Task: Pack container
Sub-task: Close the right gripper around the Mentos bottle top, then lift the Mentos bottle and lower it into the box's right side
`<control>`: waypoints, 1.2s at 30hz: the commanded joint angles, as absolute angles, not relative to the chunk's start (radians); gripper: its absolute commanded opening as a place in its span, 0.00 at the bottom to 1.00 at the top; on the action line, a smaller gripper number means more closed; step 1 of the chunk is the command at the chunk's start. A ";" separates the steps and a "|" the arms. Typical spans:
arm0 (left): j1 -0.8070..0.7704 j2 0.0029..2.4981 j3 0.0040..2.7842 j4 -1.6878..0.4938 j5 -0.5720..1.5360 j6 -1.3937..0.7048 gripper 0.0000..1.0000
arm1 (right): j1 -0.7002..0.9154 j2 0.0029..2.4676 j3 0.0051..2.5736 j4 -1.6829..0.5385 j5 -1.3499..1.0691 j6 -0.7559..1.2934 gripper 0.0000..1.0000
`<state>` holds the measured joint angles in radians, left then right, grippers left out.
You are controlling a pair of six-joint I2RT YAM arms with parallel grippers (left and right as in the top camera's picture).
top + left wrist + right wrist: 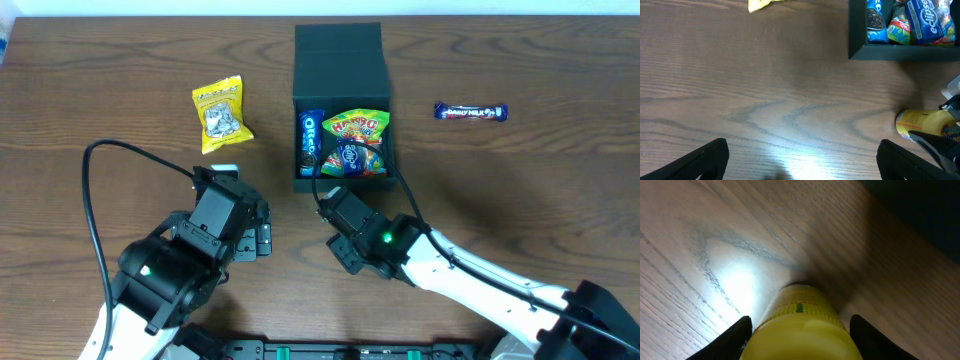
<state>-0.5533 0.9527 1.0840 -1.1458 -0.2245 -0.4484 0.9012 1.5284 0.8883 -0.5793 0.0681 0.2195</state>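
Observation:
The dark container (340,65) stands open at the table's far middle. It holds an Oreo pack (310,140), a colourful candy bag (358,128) and a blue gum pack (927,20). Just in front of it my right gripper (330,202) is shut on a rounded yellow snack pack (800,330), which rests low over the wood between both fingers. The left wrist view shows that pack (922,122) below the container's front wall (890,52). My left gripper (262,230) hovers wide open over bare wood, left of the right gripper, with nothing between its fingers (705,160).
A yellow snack packet (220,115) lies left of the container, its corner showing in the left wrist view (760,5). A dark blue chocolate bar (470,112) lies to the container's right. A black cable (95,190) loops over the table at the left.

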 commanded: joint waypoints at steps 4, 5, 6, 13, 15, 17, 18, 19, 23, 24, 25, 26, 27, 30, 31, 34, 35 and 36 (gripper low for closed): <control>-0.550 0.951 1.082 -1.149 -0.243 -0.456 0.95 | 0.888 1.488 0.907 -0.639 0.075 0.258 0.01; -0.550 0.951 1.082 -1.149 -0.243 -0.456 0.95 | 0.888 1.479 0.915 -0.648 0.075 0.258 0.01; -0.550 0.951 1.082 -1.149 -0.243 -0.456 0.95 | 0.888 1.472 0.923 -0.654 0.075 0.258 0.01; -0.550 0.951 1.082 -1.149 -0.243 -0.456 0.95 | 0.869 1.445 1.005 -0.723 0.074 0.288 0.01; -0.550 0.951 1.082 -1.149 -0.243 -0.456 0.95 | 0.853 1.445 1.045 -0.766 0.075 0.305 0.01; -0.550 0.951 1.082 -1.149 -0.243 -0.456 0.95 | 0.834 1.445 1.095 -0.821 0.075 0.328 0.01; -0.550 0.951 1.082 -1.149 -0.243 -0.456 0.96 | 0.823 1.445 1.120 -0.849 0.075 0.341 0.01; -0.550 0.951 1.082 -1.149 -0.243 -0.456 0.95 | 0.808 1.445 1.157 -0.886 0.075 0.358 0.01; -0.550 0.951 1.082 -1.149 -0.243 -0.456 0.95 | 0.751 1.446 1.280 -0.995 0.071 0.421 0.01; -0.550 0.951 1.082 -1.149 -0.243 -0.456 0.95 | 0.736 1.446 1.307 -1.015 0.066 0.432 0.01; -0.550 0.951 1.082 -1.149 -0.243 -0.456 0.95 | 0.710 1.447 1.349 -1.041 0.046 0.438 0.01; -0.550 0.951 1.082 -1.149 -0.243 -0.456 0.95 | 0.694 1.449 1.374 -1.056 0.029 0.438 0.01; -0.550 0.951 1.082 -1.149 -0.243 -0.456 0.96 | 0.678 1.454 1.400 -1.074 0.013 0.437 0.01; -0.550 0.951 1.082 -1.149 -0.243 -0.456 0.95 | 0.626 1.493 1.497 -1.152 -0.022 0.437 0.01; -0.550 0.951 1.082 -1.149 -0.243 -0.456 0.95 | 0.609 1.514 1.534 -1.180 -0.025 0.437 0.01; -0.550 0.951 1.082 -1.149 -0.243 -0.456 0.96 | 0.560 1.594 1.652 -1.268 -0.040 0.437 0.01; -0.550 0.951 1.082 -1.149 -0.243 -0.456 0.95 | 0.541 1.632 1.702 -1.310 -0.052 0.436 0.02; -0.550 0.951 1.082 -1.149 -0.243 -0.456 0.95 | 0.527 1.664 1.743 -1.344 -0.065 0.432 0.01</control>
